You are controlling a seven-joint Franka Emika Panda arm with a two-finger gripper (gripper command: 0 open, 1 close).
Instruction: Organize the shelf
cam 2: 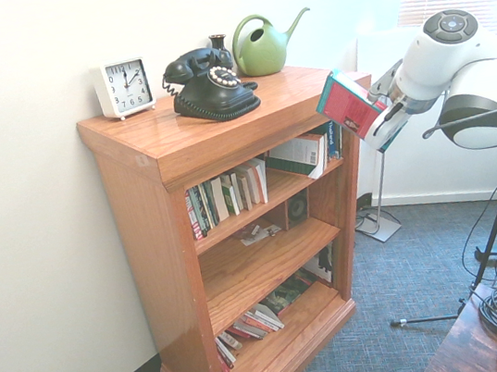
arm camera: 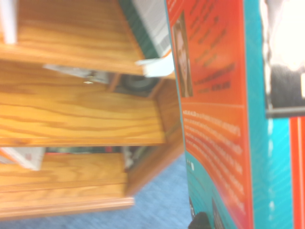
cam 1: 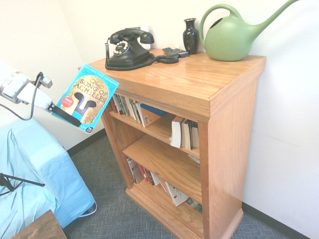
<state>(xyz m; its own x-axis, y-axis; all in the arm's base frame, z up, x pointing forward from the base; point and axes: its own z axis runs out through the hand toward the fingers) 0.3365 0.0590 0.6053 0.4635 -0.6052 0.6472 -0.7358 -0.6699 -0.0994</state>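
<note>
While clamped, book (cam 1: 85, 99) reads "Song of Achilles".

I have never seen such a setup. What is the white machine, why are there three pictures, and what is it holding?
The white machine is a robot arm; its gripper has its jaws shut on a turquoise book. Two pictures come from cameras in the room, on opposite sides of the arm. The third comes from a camera on the wrist, so the book looks huge and blurred. The book hangs tilted in the air beside the wooden shelf, apart from it. On top stand a black telephone, a dark vase, a green watering can and a white clock.
</note>
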